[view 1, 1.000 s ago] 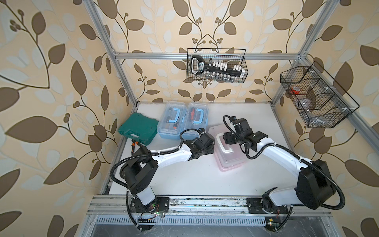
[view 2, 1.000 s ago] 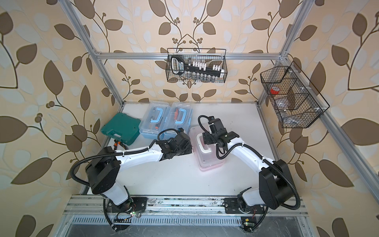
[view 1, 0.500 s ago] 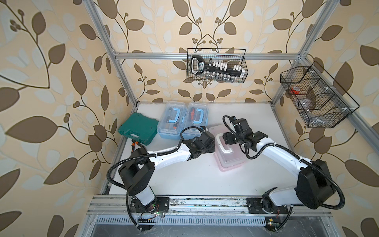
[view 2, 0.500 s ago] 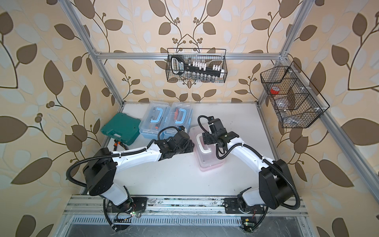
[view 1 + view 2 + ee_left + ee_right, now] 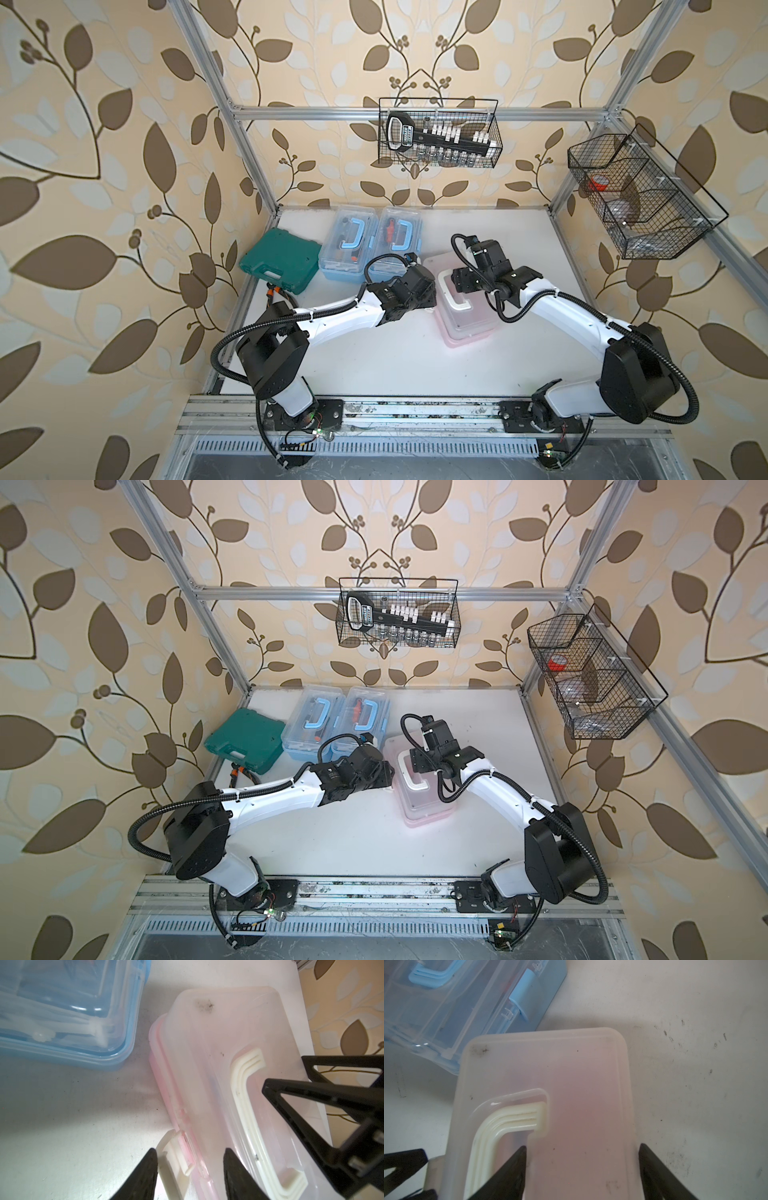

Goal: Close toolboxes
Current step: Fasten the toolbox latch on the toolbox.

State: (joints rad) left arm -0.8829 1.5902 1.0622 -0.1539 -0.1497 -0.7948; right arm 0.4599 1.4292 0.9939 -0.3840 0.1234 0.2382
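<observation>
In both top views, the light blue toolboxes [image 5: 349,249] sit lids-down at the back, and the pink toolbox [image 5: 467,320] lies between your arms, lid down. In the left wrist view, your left gripper [image 5: 190,1150] stands parted astride the white latch [image 5: 173,1159], which looks unsnapped. In the right wrist view, your right gripper [image 5: 583,1146] spreads wide over the lid, gripping it between its edge and the handle recess. Only that latch seems left.

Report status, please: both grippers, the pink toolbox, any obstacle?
Left gripper open, astride white latch. Right gripper gripping pink toolbox, lid down. Blue toolbox close beside, not touching.
</observation>
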